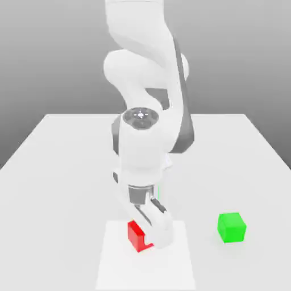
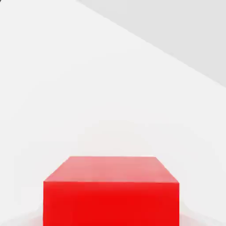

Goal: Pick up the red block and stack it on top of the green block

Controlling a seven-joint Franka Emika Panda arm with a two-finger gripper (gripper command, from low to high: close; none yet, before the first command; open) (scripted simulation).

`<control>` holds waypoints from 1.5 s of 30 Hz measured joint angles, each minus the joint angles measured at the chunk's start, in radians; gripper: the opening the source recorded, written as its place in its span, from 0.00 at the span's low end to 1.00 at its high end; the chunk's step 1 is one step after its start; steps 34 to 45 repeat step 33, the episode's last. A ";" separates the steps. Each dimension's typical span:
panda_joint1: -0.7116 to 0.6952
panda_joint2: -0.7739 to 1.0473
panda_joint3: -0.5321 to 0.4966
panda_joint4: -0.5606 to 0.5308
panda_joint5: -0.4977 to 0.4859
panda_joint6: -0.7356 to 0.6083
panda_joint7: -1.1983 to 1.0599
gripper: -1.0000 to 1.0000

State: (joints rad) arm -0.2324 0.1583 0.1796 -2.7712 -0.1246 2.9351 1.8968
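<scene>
The red block rests on a lighter white square patch of the table near the front edge. My gripper is lowered right at the block and hides its side toward the exterior view's right. In the hand view the red block is very close, its top and one side face showing. The green block sits on the table apart from the gripper, toward the exterior view's right of the red block.
The white table stretches back behind the arm. The arm's base and upper links rise over the middle of the table, behind the blocks.
</scene>
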 joint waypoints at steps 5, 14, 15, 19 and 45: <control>-0.008 -0.115 0.033 -0.019 0.098 -0.096 -0.073 0.00; 0.185 -0.211 0.196 0.006 0.169 -0.216 0.059 0.00; 0.215 -0.218 0.213 0.012 0.175 -0.227 0.083 0.00; 0.319 -0.240 0.285 0.033 0.203 -0.269 0.172 0.00; 0.354 -0.008 0.215 0.051 -0.085 -0.079 0.404 1.00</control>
